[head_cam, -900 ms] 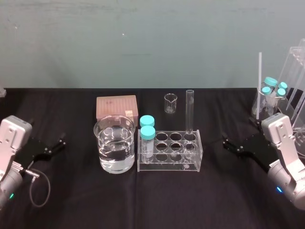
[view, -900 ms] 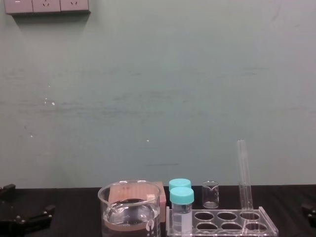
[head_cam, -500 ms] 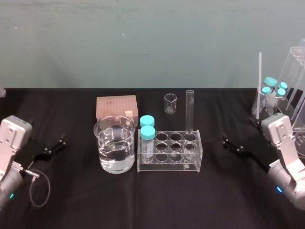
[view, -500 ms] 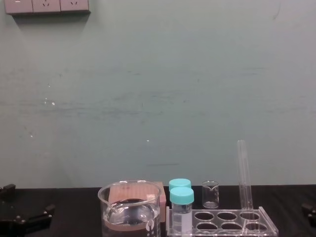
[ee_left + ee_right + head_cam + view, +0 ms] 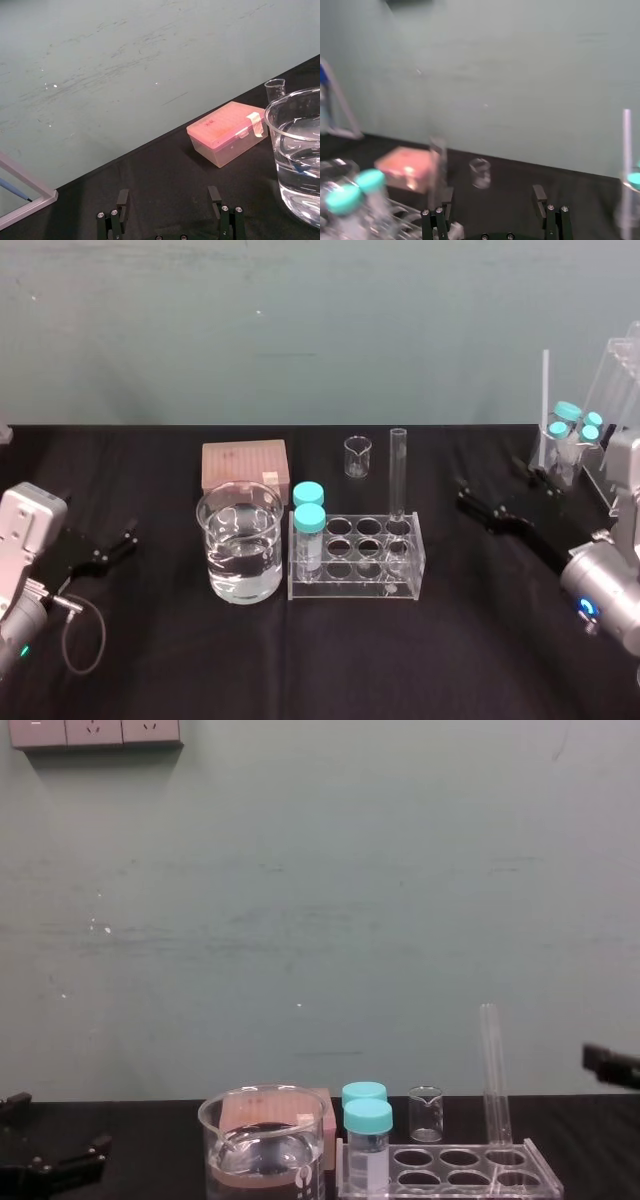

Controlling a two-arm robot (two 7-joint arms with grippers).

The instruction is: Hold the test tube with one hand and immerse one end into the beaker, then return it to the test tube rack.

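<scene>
Head view: tube (image 5: 398, 470) stands upright in the back-right hole of the rack (image 5: 355, 588). Beaker (image 5: 215, 540) sits just left of the rack, part-full of water (image 5: 242, 568). My right gripper (image 5: 463, 496) hangs to the right of the rack, fingers spread wide, holding nothing. Left gripper (image 5: 128, 537) is parked at the left of the table (image 5: 160, 660), fingers also apart. Tube judged light, stiff, slick, thin-walled, breakable. Best hold: bare shaft above the rack, soft squeeze, lift straight up.
</scene>
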